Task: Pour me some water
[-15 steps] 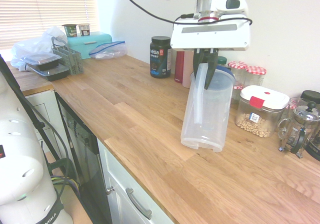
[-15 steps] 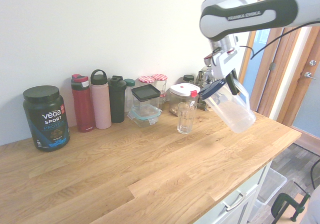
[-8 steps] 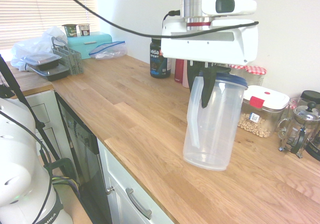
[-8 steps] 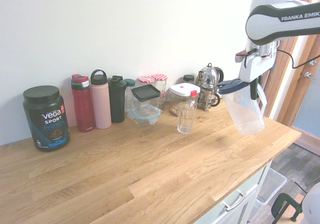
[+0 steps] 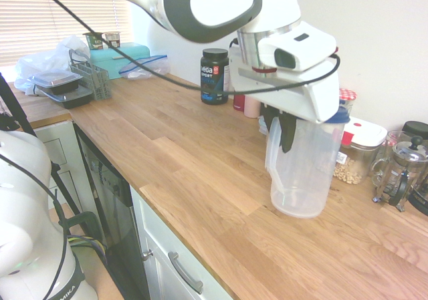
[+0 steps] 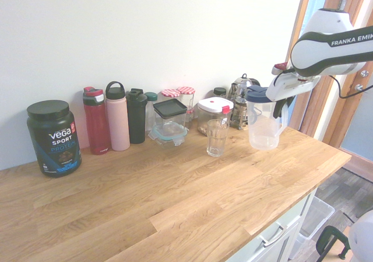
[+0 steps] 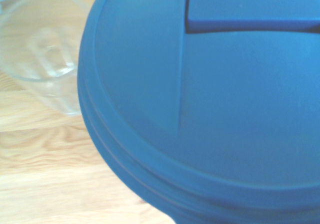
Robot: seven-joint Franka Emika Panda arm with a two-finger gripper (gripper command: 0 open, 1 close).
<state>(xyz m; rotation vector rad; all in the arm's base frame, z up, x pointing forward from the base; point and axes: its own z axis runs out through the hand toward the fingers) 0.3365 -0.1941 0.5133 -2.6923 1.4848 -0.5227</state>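
A clear plastic pitcher (image 5: pixel 304 173) (image 6: pixel 262 125) with a blue lid (image 7: pixel 200 109) stands upright, its base at or just above the wooden counter (image 6: pixel 175 198). My gripper (image 5: pixel 284 129) (image 6: pixel 284 102) is shut on the pitcher's handle from above. An empty-looking drinking glass (image 6: pixel 217 136) (image 7: pixel 45 69) stands on the counter a short way to one side of the pitcher, apart from it. In the wrist view the blue lid fills most of the picture.
Along the wall stand a black Vega tub (image 6: pixel 52 136), a red bottle (image 6: pixel 96 119), a pink bottle (image 6: pixel 117 116), a black bottle (image 6: pixel 137 115), a black-lidded glass box (image 6: pixel 170 122), a white-lidded jar (image 6: pixel 213 113) and a French press (image 5: pixel 400 173). The counter's front edge lies close by.
The pitcher has gone from tilted to upright. It has moved down and back toward the wall with my gripper still shut on its handle. The glass has not moved.
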